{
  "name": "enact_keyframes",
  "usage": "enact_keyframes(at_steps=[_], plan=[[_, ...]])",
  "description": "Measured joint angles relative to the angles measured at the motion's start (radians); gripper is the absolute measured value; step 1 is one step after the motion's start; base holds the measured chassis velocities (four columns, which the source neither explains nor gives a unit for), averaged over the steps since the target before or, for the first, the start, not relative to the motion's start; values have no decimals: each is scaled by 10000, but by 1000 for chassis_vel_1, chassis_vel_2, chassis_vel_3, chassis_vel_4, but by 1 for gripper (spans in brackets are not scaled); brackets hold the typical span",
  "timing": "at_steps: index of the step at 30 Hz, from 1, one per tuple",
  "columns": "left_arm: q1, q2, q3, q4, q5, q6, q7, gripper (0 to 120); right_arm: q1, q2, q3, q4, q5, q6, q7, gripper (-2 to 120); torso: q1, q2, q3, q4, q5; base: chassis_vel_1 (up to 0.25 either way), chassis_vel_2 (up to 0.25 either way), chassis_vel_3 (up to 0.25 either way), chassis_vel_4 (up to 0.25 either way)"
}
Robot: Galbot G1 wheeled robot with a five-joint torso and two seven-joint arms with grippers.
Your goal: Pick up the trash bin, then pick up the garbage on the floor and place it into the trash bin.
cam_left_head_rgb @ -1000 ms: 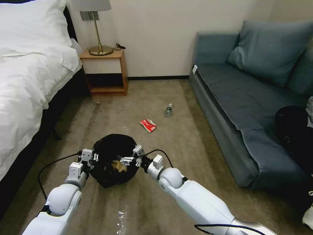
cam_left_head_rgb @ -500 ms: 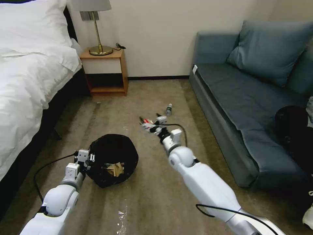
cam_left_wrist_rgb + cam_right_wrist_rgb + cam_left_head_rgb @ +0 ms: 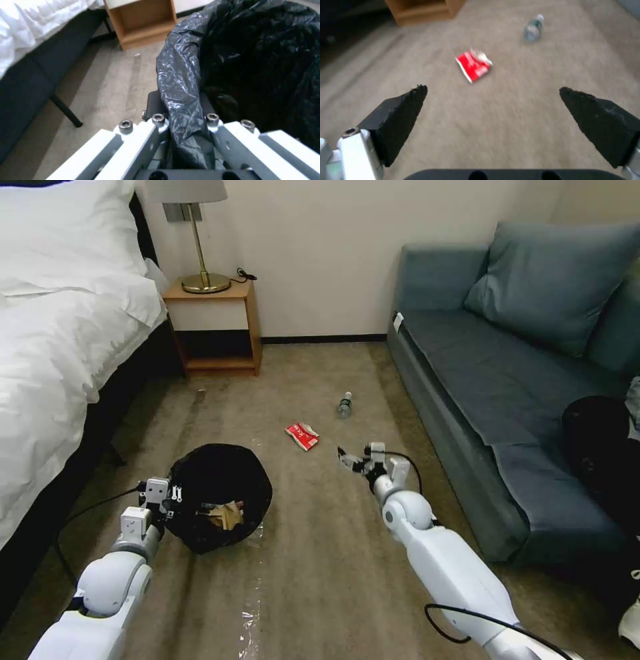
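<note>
Black-lined trash bin sat low on the left in the head view, left gripper clamped on its rim; brown and yellowish scraps already lay inside. Half a second before, the right gripper was reaching over the red-and-white packet; it had since swung right and back, jaws apart and empty. Packet unmoved on the carpet, so that pick wasn't made. Bottle lay further out, near the sofa edge. Bin also drifted slightly left versus a second ago.

Left wrist view: fingers were pinched on the black bag over the rim. Bed frame leg and nightstand stood well apart from it.

Right wrist view: fingertips spread wide, nothing between them. Packet ahead, bottle beyond, open carpet around both. Judgement: approach was clear; sofa front is the nearest obstacle on the right.
</note>
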Motion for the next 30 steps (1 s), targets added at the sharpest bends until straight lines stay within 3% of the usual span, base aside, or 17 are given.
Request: enact_keyframes(at_steps=[15,30], plan=[[562,104,-860,-337,-185,21,24,5,-818,-118,406,-365,-425,399,-465,100,0,0,0,1,-1,0,0,0,0],[826,86,-1011,-533,-161,-15,61,5,-1061,-63,406,-288,-528,468,-595,100,0,0,0,1,-1,-33,36,31,-32]])
